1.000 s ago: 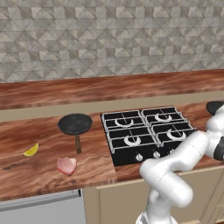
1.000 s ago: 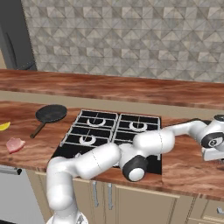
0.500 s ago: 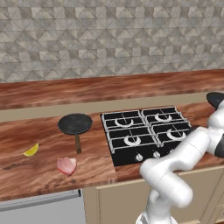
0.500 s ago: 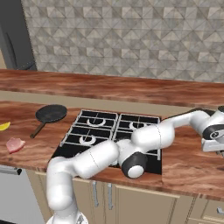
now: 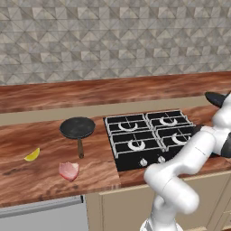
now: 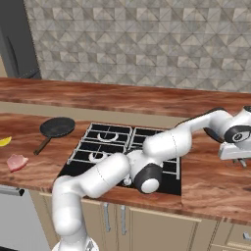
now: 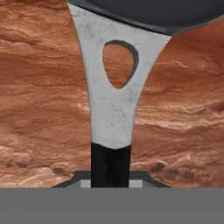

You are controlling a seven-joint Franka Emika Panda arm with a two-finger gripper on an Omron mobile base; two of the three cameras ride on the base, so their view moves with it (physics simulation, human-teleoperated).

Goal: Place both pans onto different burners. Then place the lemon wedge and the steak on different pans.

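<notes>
1. Lemon wedge (image 5: pixel 32 155), far left of the left base view, on the worktop (image 5: pixel 27 180). Small and light, probably slick on the cut faces; judged best pinched across its thick middle.
2. Steak (image 5: pixel 68 170), just right of the wedge and nearer the front edge. Soft, likely to sag and slip; a grip across the slab's centre looks safest.
3. First pan (image 5: pixel 78 128), left of the cooktop (image 5: pixel 151 136), on the worktop with its brown handle pointing toward the front edge. Rigid, moderately heavy, head-heavy if lifted by the handle; not on a burner yet.
4. Cooktop, centre of frame: all four burners bare under the grates.
5. Second pan (image 5: pixel 217 99), right edge of the left base view, at the end of the arm. Hand view: its black bowl at the top, grey metal neck with a teardrop hole, then the dark handle (image 7: pixel 110 164) running down to the fingertips.
6. Hand (image 6: pixel 237 152), right edge of the right base view: clamped tight on that dark handle. Stiff load with a long lever arm; expect droop or twist unless carried level.
</notes>
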